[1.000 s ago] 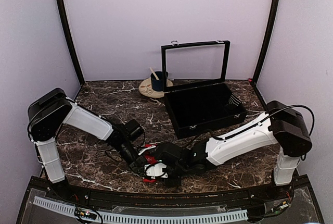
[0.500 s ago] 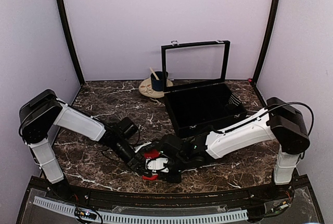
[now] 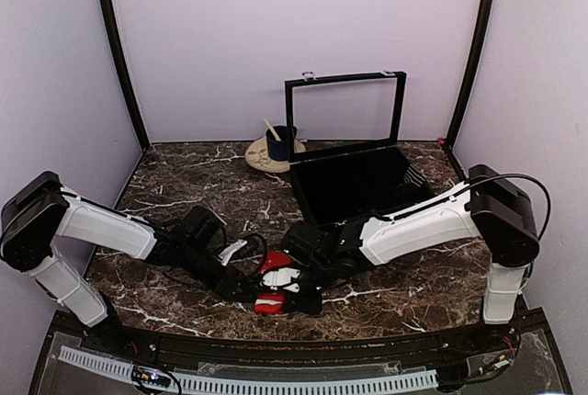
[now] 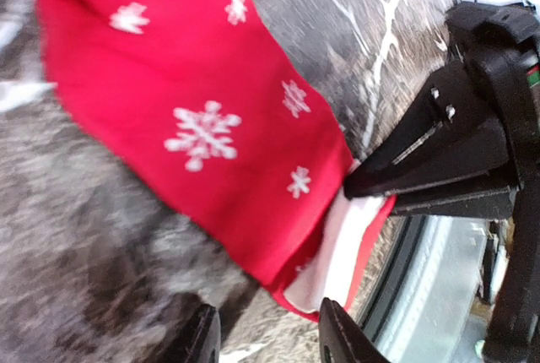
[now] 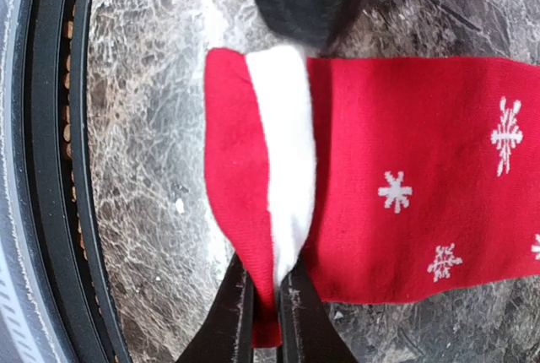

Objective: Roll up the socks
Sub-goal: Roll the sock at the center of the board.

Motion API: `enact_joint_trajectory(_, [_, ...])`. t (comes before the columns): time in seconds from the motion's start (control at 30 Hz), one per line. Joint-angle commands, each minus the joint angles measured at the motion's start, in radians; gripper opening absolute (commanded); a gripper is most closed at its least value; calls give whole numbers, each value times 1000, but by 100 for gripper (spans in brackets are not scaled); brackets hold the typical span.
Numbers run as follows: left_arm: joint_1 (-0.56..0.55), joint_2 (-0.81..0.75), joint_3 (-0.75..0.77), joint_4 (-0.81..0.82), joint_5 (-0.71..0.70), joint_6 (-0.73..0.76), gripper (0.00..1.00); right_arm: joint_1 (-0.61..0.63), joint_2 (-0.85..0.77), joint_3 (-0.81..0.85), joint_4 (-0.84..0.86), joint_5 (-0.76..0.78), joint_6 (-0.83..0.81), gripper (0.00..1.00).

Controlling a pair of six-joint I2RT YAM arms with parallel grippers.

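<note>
The socks (image 3: 274, 281) lie near the table's front edge, bright red with white snowflakes and a white cuff band (image 5: 287, 169). My right gripper (image 5: 267, 316) is shut on the folded cuff edge, pinching red and white fabric between its fingers. In the left wrist view that same gripper (image 4: 359, 184) shows as black fingers clamped on the white cuff (image 4: 333, 245). My left gripper (image 4: 268, 339) stands open just short of the socks' (image 4: 194, 118) corner, with nothing between its fingers. From above, the left gripper (image 3: 241, 277) is on the socks' left and the right gripper (image 3: 296, 292) on their right.
A black box (image 3: 363, 195) with its glass lid raised stands behind the right arm. A dark blue mug (image 3: 277, 145) sits on a beige plate (image 3: 262, 161) at the back. The table's black front rim (image 5: 52, 160) runs close beside the socks.
My left gripper has opened, let go of the socks and drawn back to the left. My right gripper has closed on the cuff.
</note>
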Motion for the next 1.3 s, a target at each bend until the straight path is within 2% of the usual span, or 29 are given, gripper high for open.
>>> enact_joint_trajectory(0.0, [6, -110, -73, 98, -134, -76, 42, -23, 49, 64, -93, -82, 15, 0])
enact_joint_trajectory(0.3, [-2, -326, -190, 183, -260, -122, 43, -61, 128, 160, -215, -223, 3, 0])
enact_joint_trajectory(0.5, [-77, -432, -222, 185, -359, -96, 45, -94, 172, 204, -287, -306, 4, 0])
enact_joint_trajectory(0.77, [-216, -468, -209, 136, -478, -33, 45, -126, 235, 297, -391, -391, 4, 0])
enact_joint_trajectory(1.1, [-299, -522, -194, 87, -545, 23, 43, -154, 279, 346, -422, -428, 29, 0])
enact_joint_trajectory(1.27, [-335, -494, -172, 64, -534, 61, 43, -164, 298, 373, -442, -448, 31, 0])
